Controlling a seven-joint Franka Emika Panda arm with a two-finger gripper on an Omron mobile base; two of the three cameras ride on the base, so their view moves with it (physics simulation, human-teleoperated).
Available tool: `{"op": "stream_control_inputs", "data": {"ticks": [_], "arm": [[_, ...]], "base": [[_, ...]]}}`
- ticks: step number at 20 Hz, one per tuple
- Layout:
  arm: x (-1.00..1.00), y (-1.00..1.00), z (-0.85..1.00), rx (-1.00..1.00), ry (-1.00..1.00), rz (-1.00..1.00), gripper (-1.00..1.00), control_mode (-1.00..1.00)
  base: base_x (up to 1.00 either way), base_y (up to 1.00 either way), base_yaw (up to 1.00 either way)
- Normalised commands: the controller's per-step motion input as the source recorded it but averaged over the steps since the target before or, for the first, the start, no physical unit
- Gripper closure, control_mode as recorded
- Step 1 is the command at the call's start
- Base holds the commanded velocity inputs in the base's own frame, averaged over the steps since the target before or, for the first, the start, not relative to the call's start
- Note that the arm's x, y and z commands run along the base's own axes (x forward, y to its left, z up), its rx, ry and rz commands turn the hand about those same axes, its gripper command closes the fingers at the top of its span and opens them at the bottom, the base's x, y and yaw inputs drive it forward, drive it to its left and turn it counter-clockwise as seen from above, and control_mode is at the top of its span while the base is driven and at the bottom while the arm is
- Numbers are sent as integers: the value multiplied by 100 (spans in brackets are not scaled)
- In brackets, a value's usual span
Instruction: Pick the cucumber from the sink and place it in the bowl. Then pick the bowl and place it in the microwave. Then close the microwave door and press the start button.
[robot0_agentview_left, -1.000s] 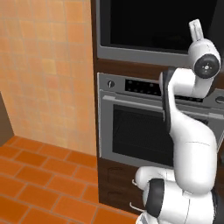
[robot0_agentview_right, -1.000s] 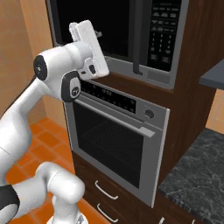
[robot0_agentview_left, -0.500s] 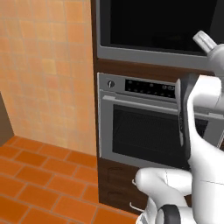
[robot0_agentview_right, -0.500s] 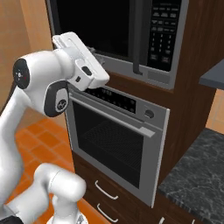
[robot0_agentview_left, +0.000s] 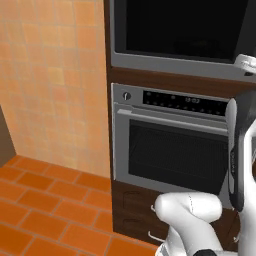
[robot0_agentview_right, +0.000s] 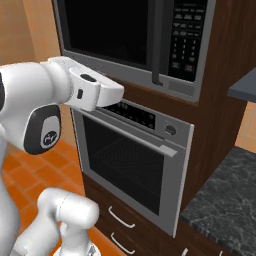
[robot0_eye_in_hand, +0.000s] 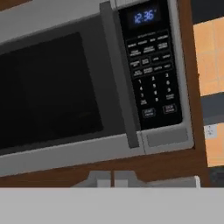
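The microwave (robot0_eye_in_hand: 65, 87) is built in above the oven, also in the left base view (robot0_agentview_left: 175, 30) and the right base view (robot0_agentview_right: 115, 35). Its microwave door (robot0_eye_in_hand: 43, 87) stands shut, dark glass with a vertical handle (robot0_eye_in_hand: 118, 78). Right of the handle is the keypad (robot0_eye_in_hand: 151, 65) under a lit clock, with two larger buttons in its bottom row. My gripper (robot0_eye_in_hand: 112, 178) is shut on nothing, a short way in front of the microwave's lower edge and apart from it. My hand (robot0_agentview_right: 97, 91) reaches in from the left below the door. The cucumber, the bowl and the sink are out of view.
A steel oven (robot0_agentview_left: 175, 150) with a window and control strip sits under the microwave, drawers below it. A dark stone counter (robot0_agentview_right: 225, 200) lies at the right. An orange tiled wall (robot0_agentview_left: 55, 75) and orange floor are at the left.
The jaws have gone from open to shut. The arm has swung: the hand dropped from in front of the door to just below the microwave's lower edge.
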Motion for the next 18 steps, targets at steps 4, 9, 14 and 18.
{"op": "stream_control_inputs", "data": {"ticks": [4,9,14,18], "arm": [[-34,0,0,-44,2,0,100,-100],[-22,-4,0,-32,3,0,100,-100],[27,0,-3,-2,17,0,100,-100],[49,-29,-12,2,3,-1,100,-100]], "base": [[0,0,0],[0,0,0],[0,0,0],[0,0,0]]}}
